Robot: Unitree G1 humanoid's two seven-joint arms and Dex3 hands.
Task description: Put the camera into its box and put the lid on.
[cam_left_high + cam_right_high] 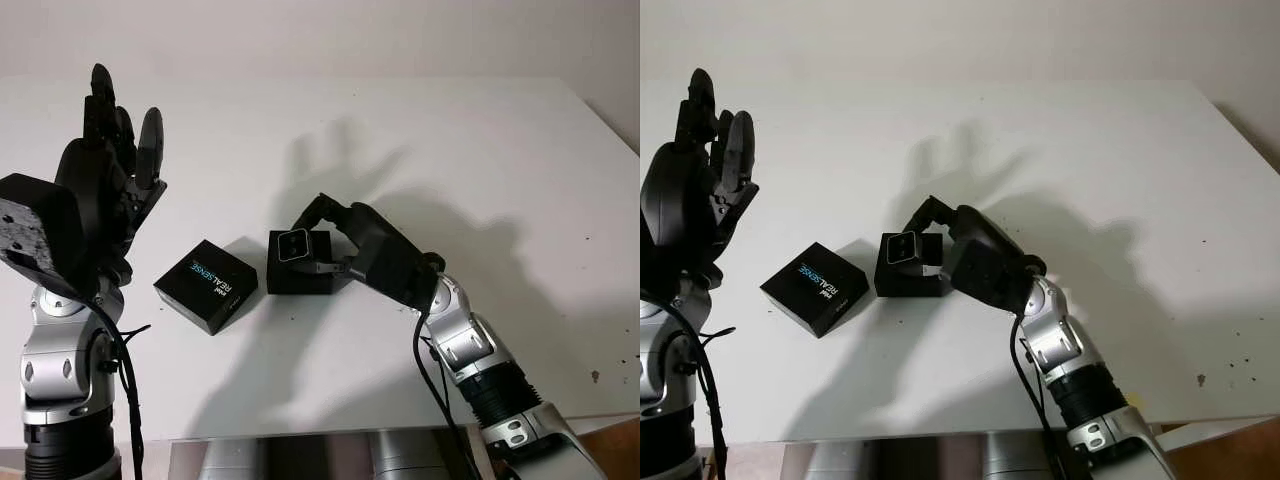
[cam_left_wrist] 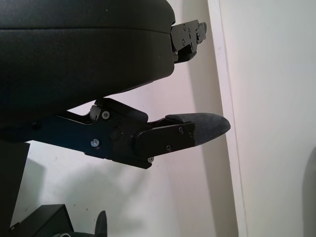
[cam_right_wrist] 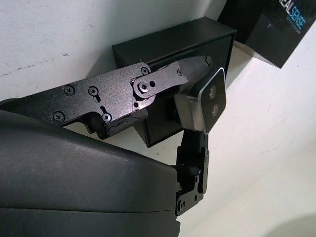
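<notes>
Now the right hand (image 1: 325,240) is clamped on the small silver camera (image 1: 293,245), holding it right at the black box (image 1: 299,272); whether the camera sits inside the box or just above it cannot be told. Just beside the box, on the left hand's side, lies the black lid (image 1: 206,285) marked REALSENSE on the white table (image 1: 500,180). Beyond the lid, the left hand (image 1: 110,170) is raised above the table, open.

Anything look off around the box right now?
Nothing stands out. The right hand holds the camera over the open box; the lid lies beside it, undamaged. The left hand is raised, open.
</notes>
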